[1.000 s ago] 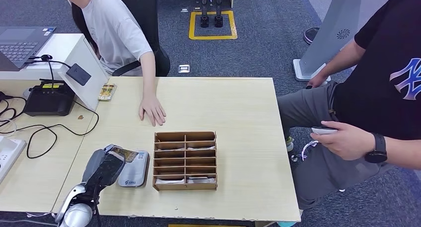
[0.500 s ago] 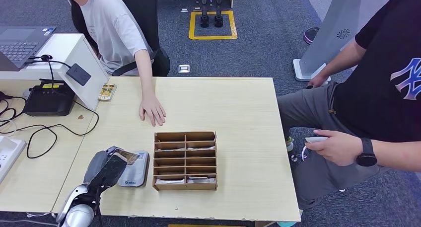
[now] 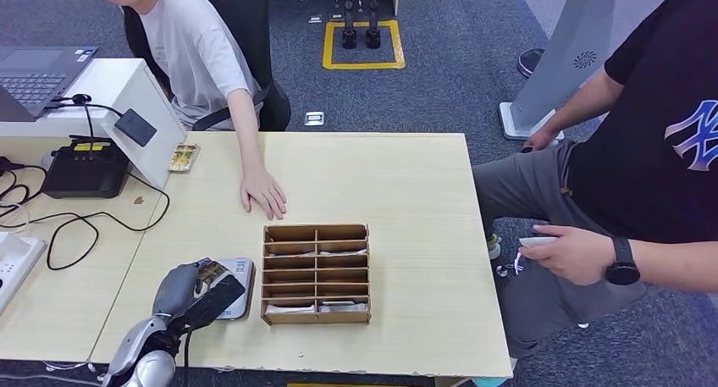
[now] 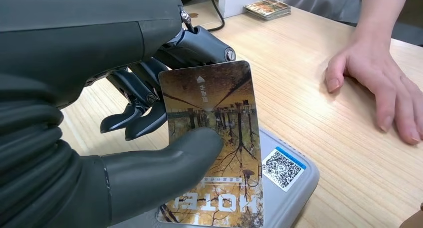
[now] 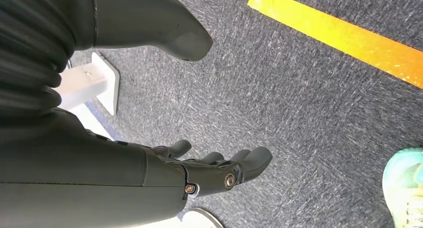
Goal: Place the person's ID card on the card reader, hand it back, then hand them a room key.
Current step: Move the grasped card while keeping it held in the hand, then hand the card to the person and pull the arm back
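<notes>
My left hand (image 3: 193, 292) hovers at the near left of the table and pinches a gold-brown card (image 4: 213, 138) printed "HOTEL" between thumb and fingers. The card (image 3: 211, 273) hangs just over the grey card reader (image 3: 234, 289), whose QR sticker (image 4: 283, 168) shows beneath it. A person's hand (image 3: 263, 192) lies flat on the table beyond the reader. A wooden key rack (image 3: 316, 273) with several slots stands right of the reader. My right hand (image 5: 209, 174) hangs beside my body above the carpet, fingers apart and holding nothing.
A stack of cards (image 3: 182, 157) lies at the table's (image 3: 406, 192) far left beside a white stand (image 3: 144, 116). A black device (image 3: 83, 168) and cables (image 3: 76, 226) sit on the left desk. A second person (image 3: 643, 167) sits at the right holding a small white object (image 3: 537, 241).
My left hand has come straight down with the card, now lower over the reader. The seated person's hand shifted slightly; the right person's hand with the white object moved a little left.
</notes>
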{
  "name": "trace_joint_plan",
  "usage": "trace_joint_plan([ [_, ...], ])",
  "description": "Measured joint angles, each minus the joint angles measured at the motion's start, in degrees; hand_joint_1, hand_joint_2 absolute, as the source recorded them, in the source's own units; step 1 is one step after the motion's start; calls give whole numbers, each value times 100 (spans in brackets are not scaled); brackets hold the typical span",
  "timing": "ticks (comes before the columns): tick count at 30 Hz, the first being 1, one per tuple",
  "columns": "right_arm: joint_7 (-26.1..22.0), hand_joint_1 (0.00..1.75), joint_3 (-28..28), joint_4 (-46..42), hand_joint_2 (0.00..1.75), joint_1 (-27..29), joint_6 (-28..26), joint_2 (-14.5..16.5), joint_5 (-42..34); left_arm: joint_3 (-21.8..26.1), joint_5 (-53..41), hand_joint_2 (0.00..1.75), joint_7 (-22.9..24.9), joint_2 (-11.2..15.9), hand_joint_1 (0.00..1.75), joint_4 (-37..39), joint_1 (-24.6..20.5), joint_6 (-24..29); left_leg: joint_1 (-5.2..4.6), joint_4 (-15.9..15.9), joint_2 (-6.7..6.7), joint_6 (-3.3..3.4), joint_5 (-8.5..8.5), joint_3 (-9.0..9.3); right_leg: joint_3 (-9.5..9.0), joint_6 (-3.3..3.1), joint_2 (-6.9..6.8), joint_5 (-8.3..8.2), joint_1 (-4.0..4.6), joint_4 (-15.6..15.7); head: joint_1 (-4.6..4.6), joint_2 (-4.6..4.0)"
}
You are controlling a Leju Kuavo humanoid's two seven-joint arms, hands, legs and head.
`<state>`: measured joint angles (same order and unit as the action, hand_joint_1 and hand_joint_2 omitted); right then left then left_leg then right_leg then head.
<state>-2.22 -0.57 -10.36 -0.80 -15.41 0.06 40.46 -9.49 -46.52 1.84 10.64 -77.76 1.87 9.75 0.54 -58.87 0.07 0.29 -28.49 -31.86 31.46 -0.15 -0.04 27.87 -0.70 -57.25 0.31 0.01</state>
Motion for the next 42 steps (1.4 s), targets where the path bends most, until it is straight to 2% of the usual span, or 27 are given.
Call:
trace_joint_plan([
  [18,-13,0,-5,-13,175,-28,-2,16,105,-95,-397,175,27,-45,175,494,-234,226,0,2,-3,-2,6,30,-34,-1,-8,-2,0,-2,0,0],
  [21,-17,0,-21,-13,175,-30,-5,18,128,-69,64,175,-275,-98,175,511,-235,309,1,2,-4,-4,11,30,-32,-2,-8,-3,0,-4,-1,-1],
  [27,-59,0,-114,-13,175,-27,-31,18,168,216,1813,175,-957,-335,175,161,-195,251,1,1,-5,0,20,17,-17,4,-9,-11,0,-5,1,0],
  [32,-75,0,-136,-13,175,-24,-37,25,227,515,2844,175,-1603,-486,175,-405,-262,694,0,-1,-4,0,23,2,0,4,-7,-16,0,-5,1,0],
  [36,-76,0,-138,-13,175,-29,-33,36,263,661,3094,175,-1799,-498,175,-799,-388,881,1,-1,-5,0,22,-1,3,4,-7,-16,0,-5,0,-1],
  [42,-34,0,-138,-13,175,-51,-3,42,378,901,3069,175,-2178,-424,175,-1038,-691,1539,2,-1,-4,-1,23,-7,10,3,-7,-16,0,-5,-1,0],
])
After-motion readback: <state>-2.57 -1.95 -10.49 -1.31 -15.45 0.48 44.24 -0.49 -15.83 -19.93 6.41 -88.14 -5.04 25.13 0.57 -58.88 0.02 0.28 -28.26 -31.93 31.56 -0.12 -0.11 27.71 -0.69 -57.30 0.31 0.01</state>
